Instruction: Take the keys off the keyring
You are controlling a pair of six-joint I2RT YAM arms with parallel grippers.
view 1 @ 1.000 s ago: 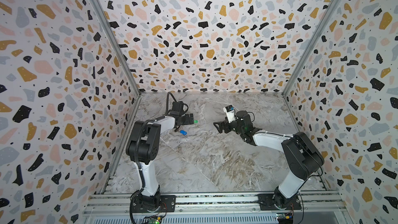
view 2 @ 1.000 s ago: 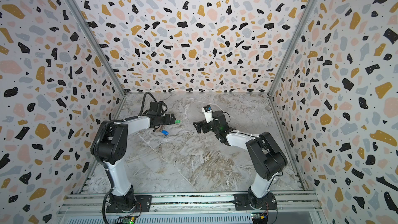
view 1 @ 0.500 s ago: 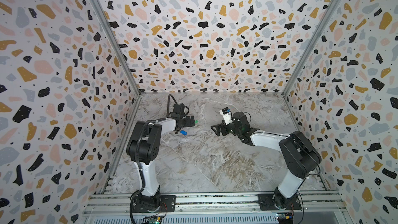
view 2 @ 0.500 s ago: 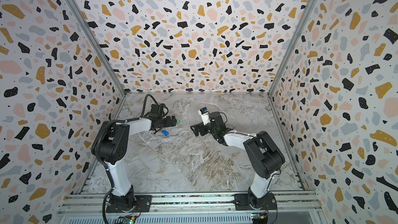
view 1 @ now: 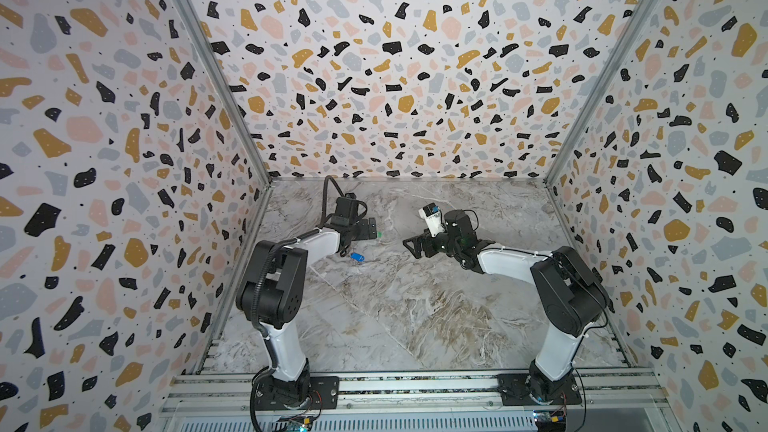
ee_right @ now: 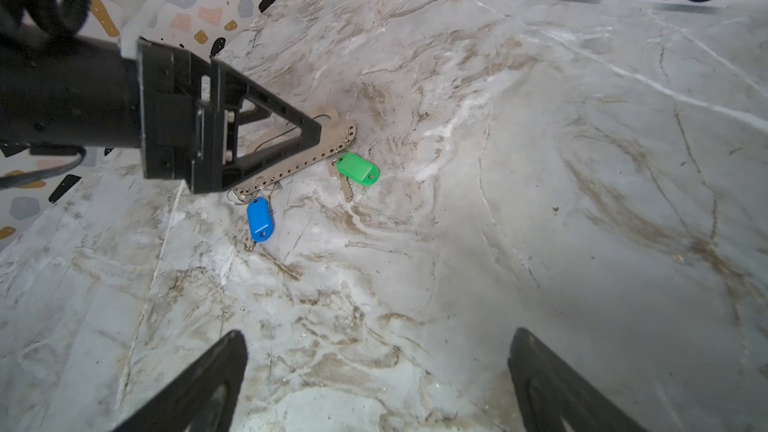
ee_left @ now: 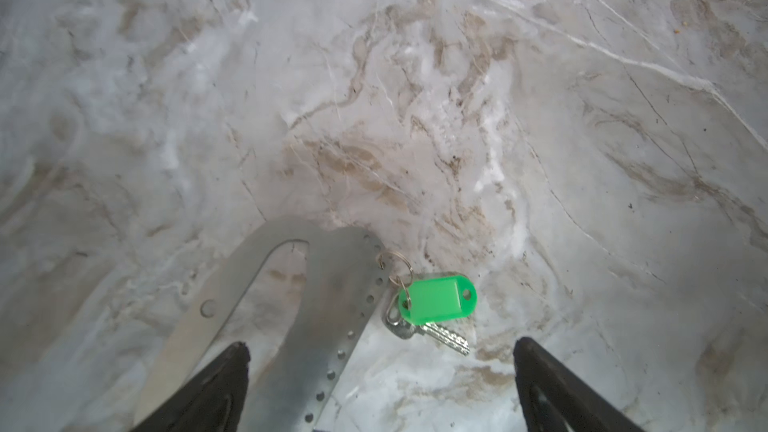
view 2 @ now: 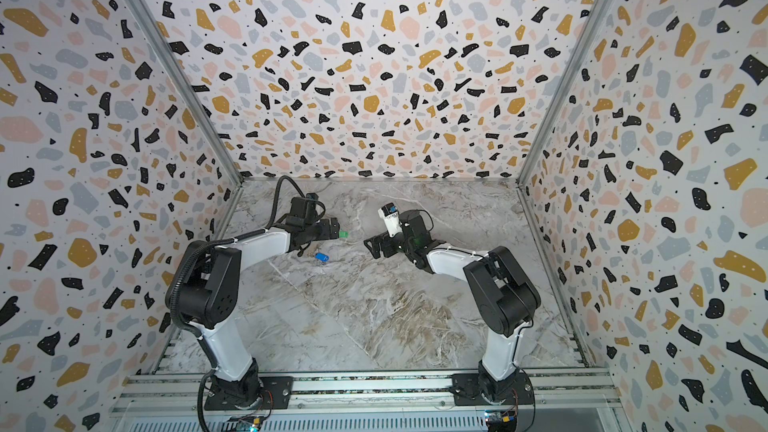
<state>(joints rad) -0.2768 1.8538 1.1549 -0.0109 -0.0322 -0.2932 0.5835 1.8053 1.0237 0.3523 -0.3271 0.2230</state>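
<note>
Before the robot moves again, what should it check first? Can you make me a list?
1. The left gripper is open: ok.
2. The right gripper is open and holds nothing: ok.
3. The green key is off the keyring: not ok, its ring hooks the plate's edge.
4. The blue key is off the keyring: not ok, its ring hooks the plate's end.
5. The keyring lies flat on the table: ok.
</note>
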